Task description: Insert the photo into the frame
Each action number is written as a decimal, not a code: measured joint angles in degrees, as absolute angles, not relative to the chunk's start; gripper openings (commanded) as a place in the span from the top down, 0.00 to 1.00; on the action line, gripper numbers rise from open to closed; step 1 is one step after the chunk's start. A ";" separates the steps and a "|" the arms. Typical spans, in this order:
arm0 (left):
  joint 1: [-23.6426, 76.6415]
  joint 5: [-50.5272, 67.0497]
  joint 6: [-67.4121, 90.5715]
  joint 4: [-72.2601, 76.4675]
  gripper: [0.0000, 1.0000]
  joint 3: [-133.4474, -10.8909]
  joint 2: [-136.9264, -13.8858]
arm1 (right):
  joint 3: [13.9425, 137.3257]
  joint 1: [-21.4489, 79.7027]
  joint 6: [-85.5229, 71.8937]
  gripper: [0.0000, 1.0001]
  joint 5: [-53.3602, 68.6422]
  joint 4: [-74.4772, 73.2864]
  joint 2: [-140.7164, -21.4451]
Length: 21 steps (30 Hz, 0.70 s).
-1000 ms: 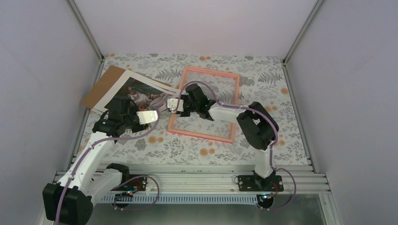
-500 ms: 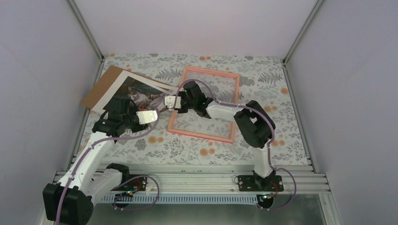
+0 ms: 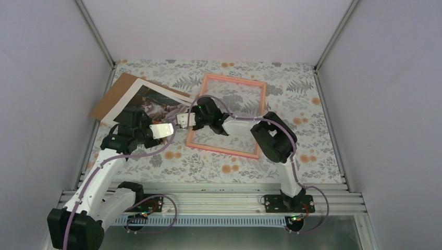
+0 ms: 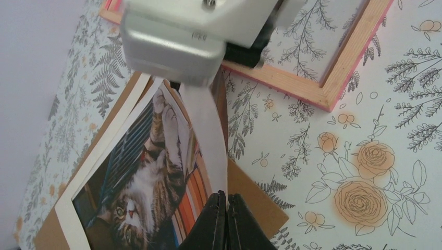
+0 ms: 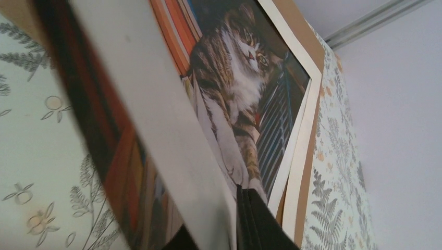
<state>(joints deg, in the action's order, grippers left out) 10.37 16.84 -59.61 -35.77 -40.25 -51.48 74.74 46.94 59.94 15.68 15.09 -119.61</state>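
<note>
The photo point(image 3: 151, 101), a tabby cat on colourful books with a white border, lies face up at the back left on the brown backing board point(image 3: 110, 98). Its near right edge is lifted and curled. My left gripper point(image 3: 169, 126) is shut on that white edge, as the left wrist view point(image 4: 226, 202) shows. My right gripper point(image 3: 180, 120) is closing on the same edge a little further along, as the right wrist view point(image 5: 241, 205) shows. The pink frame point(image 3: 235, 78) lies flat just right of both grippers and also shows in the left wrist view point(image 4: 312, 89).
The backing board sticks out under the photo point(image 4: 146, 177) in the left wrist view point(image 4: 258, 200) and beside the photo point(image 5: 234, 78) in the right wrist view point(image 5: 308, 151). Grey walls point(image 3: 47, 78) stand close on the left, back and right. The floral tabletop point(image 3: 208, 164) spreads below the frame.
My right gripper has moved slightly left and is closing on the photo's lifted edge, close to the left gripper. The left gripper has hardly moved.
</note>
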 measured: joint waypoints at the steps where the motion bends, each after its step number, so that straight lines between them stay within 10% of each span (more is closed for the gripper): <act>1: 10.28 16.78 -59.75 -35.83 0.98 -40.12 -51.18 | 75.24 47.27 60.10 0.96 15.42 15.62 -120.33; 4: 9.85 16.16 -59.99 -35.77 0.86 -39.42 -50.06 | 77.28 47.66 59.81 0.96 14.22 16.12 -122.17; 7: 9.47 14.94 -59.27 -35.83 0.40 -39.05 -49.39 | 78.19 47.94 59.70 0.96 13.56 16.14 -122.21; 12: 8.51 13.89 -57.34 -38.68 0.00 -42.78 -49.58 | 78.15 47.75 57.98 0.96 13.50 13.34 -119.98; 21: 7.84 13.76 -54.57 -39.68 0.00 -49.36 -48.60 | 74.26 43.62 55.00 0.96 17.85 5.76 -104.66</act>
<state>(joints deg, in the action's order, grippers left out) 7.84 13.76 -54.57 -39.68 -49.36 -48.60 74.26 43.62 55.00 17.85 5.76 -104.66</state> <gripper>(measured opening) 0.998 0.037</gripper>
